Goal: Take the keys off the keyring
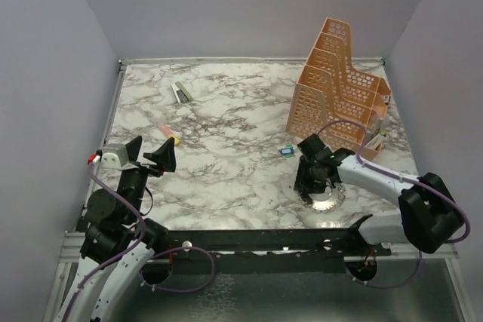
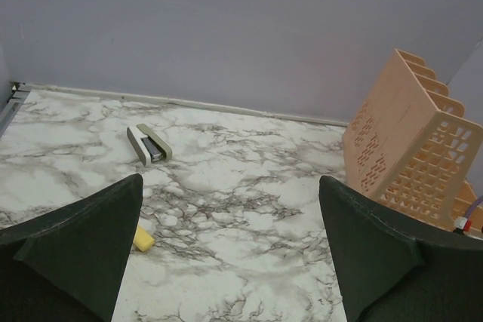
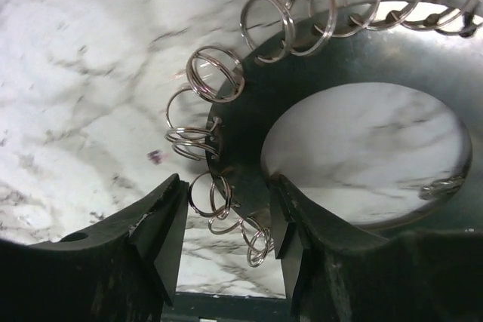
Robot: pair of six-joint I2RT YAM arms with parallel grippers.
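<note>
The keyring [image 1: 329, 202] lies on the marble table near the front right edge. In the right wrist view it is a flat dark-grey ring [image 3: 339, 65] with a wide hole. The keys [image 3: 215, 73] show there as small silvery wire loops hung around its rim. My right gripper [image 1: 315, 185] is down over the ring, and its jaws [image 3: 226, 216] are open and straddle the rim and a few loops; the right finger [image 3: 290, 224] is close against the ring's inner edge. My left gripper [image 1: 155, 157] is open and empty above the table's left side, far from the ring.
An orange tiered file organizer [image 1: 339, 84] stands at the back right, just behind my right arm; it also shows in the left wrist view [image 2: 415, 148]. A small blue-green tag [image 1: 287, 151] lies left of my right gripper. A stapler [image 1: 181, 93] and a yellow-tipped marker [image 1: 170, 136] lie at the left.
</note>
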